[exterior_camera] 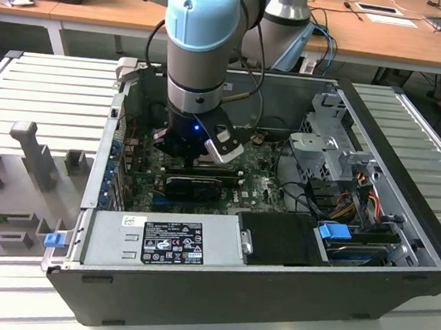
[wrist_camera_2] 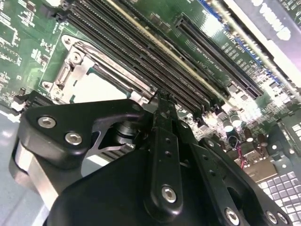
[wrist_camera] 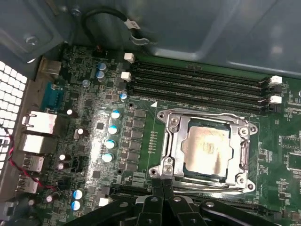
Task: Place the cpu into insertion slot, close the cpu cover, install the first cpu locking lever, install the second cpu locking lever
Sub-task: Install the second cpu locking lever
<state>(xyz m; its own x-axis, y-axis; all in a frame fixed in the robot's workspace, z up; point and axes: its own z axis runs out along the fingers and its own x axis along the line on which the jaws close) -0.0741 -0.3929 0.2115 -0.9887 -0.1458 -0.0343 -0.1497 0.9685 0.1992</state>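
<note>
Pale beige-silver square cpu sits flat in the black-framed insertion slot on the green motherboard, w/ the thin silver-grey metal cpu cover closed down around it. Black pincer hangs right at the cover's edge, fingers pressed together, nothing held. 4 long black memory slots run beside the socket.

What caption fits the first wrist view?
The gripper hangs with its fingers together at the edge of the cpu cover, which lies closed over the cpu on the green motherboard.
</note>
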